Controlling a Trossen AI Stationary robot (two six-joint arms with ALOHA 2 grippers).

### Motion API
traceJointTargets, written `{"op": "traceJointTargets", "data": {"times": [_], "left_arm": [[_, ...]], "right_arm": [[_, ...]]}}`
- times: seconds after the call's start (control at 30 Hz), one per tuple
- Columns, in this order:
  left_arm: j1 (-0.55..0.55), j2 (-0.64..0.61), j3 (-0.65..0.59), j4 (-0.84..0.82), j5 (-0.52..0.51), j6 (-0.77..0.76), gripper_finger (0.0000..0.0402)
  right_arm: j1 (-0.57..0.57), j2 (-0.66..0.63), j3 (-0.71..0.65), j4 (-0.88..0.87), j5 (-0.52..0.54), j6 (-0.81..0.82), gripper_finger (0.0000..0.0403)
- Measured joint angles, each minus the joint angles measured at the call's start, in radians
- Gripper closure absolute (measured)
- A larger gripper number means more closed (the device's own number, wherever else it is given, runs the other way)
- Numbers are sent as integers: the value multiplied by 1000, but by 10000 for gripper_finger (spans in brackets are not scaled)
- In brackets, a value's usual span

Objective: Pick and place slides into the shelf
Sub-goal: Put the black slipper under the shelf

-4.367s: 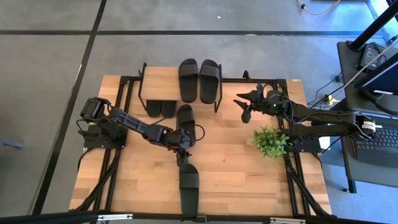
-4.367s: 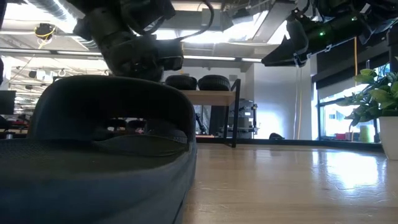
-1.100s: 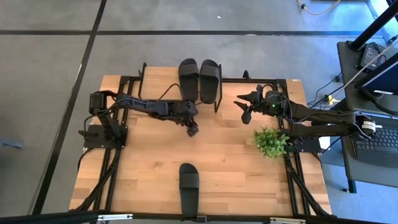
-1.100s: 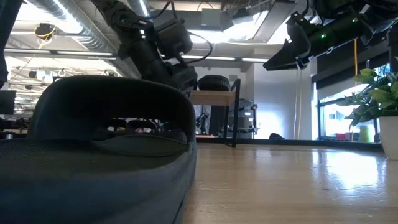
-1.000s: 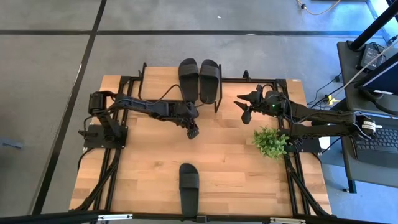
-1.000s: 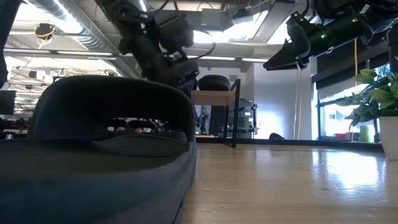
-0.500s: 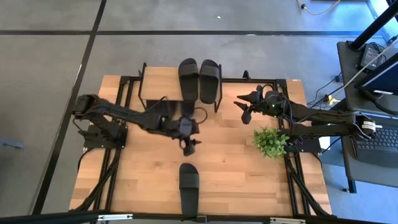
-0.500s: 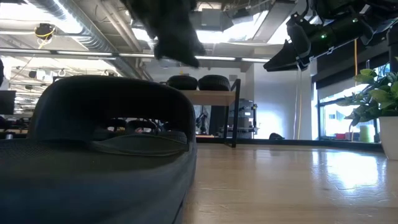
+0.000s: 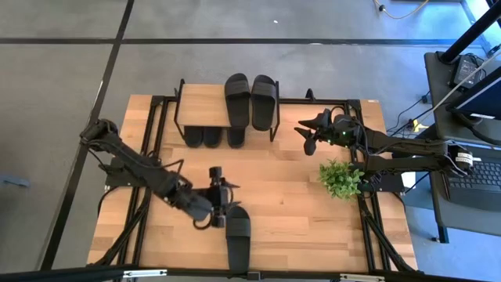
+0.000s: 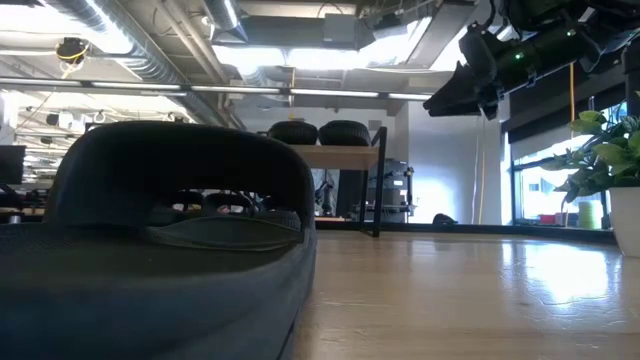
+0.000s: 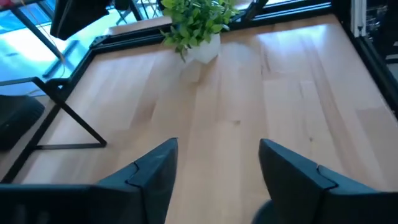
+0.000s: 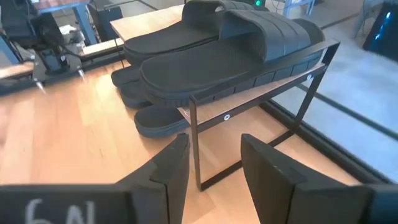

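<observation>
The shelf (image 9: 205,104) stands at the table's far side. Two black slides (image 9: 250,100) lie sole-down on its top plank. The ends of three more slides (image 9: 211,137) stick out from its lower tier. One slide (image 9: 237,233) lies flat near the table's front edge and fills the low view (image 10: 170,240). My left gripper (image 9: 225,202) hovers open just left of that slide's far end, with bare table between its fingers (image 11: 165,171). My right gripper (image 9: 308,135) hangs open in the air right of the shelf, facing it (image 12: 214,168).
A small potted plant (image 9: 339,178) stands on the table's right side, near the right arm. Bare wood lies between the shelf and the near slide. A dark metal frame (image 9: 368,227) runs along the table's edges, with a desk and a laptop beyond the right edge.
My left gripper has swung away from the shelf's front toward the table's near edge, rising and rolling as it went. It now hangs beside the slide on the table and is still open. It has left the low view. One slide has moved into the shelf's lower tier.
</observation>
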Motion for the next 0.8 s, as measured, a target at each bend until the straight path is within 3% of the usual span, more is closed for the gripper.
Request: {"op": "traceJointTargets", "data": {"times": [0.27, 0.53, 0.7, 0.8], "left_arm": [[-166, 28, -2, 7, -62, -111, 185], [-281, 136, 7, 90, -118, -191, 185], [-301, 252, 121, 51, -118, -191, 185], [-300, 333, 219, -76, -119, -220, 185]], "right_arm": [[0, 0, 0, 0, 1, 84, 257], [0, 0, 0, -9, 1, 161, 257], [0, 0, 0, -62, 1, 192, 257], [0, 0, 0, -105, 1, 208, 257]]}}
